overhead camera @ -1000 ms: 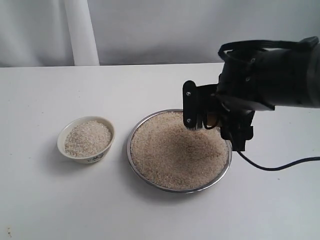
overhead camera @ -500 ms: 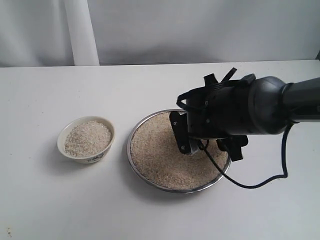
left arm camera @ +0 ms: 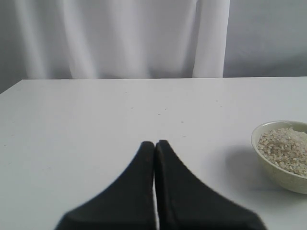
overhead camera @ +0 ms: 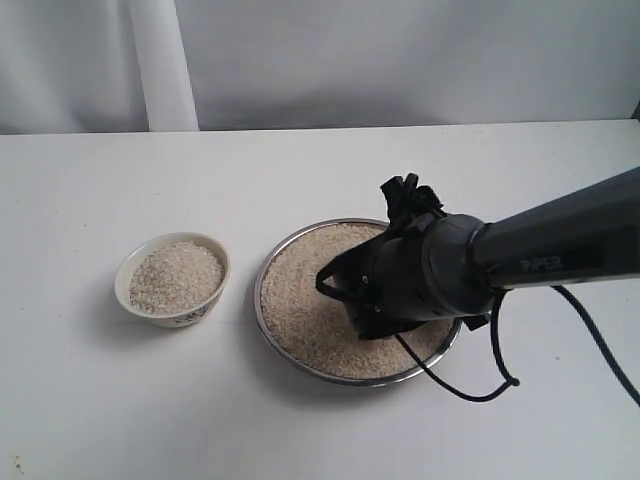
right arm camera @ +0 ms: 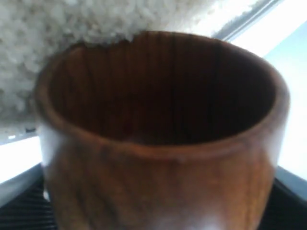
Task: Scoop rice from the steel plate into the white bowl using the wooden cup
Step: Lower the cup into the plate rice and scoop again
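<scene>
Over the last second the right arm has swung down and rolled over. Its right fingers [overhead camera: 350, 303] have gone from higher above the steel plate [overhead camera: 300, 366] to low over the rice [overhead camera: 300, 300] heaped in it. The plate and the white bowl [overhead camera: 190, 316] have not shifted.

In the exterior view the wrist's bulk hides the cup and the spread of the fingers, so the grip cannot be told from here. The bowl sits on the bench [overhead camera: 100, 420] close beside the plate, to its left, and already holds a good mound of grains.

In the left wrist view the left fingers [left arm camera: 154, 153] are pressed together with nothing between them. They hang over bare bench, with the bowl off to one side.

In the right wrist view the wooden cup [right arm camera: 158, 158] fills the frame, clamped between the widely spread right fingers. Their black ribbed faces show at either side of its base. Its mouth is tipped toward the heap, the far lip touching or just biting into the grains, and the inside looks dark and empty.

From here the likeliest faults are these:
- Too steep a push could plough rice over the plate's thin rim onto the bench.
- The glossy barrel could twist or slip in the grip as the heap resists.
- An overfull scoop could shed grains on the way across.
- The bowl, already well filled, may overflow.
</scene>
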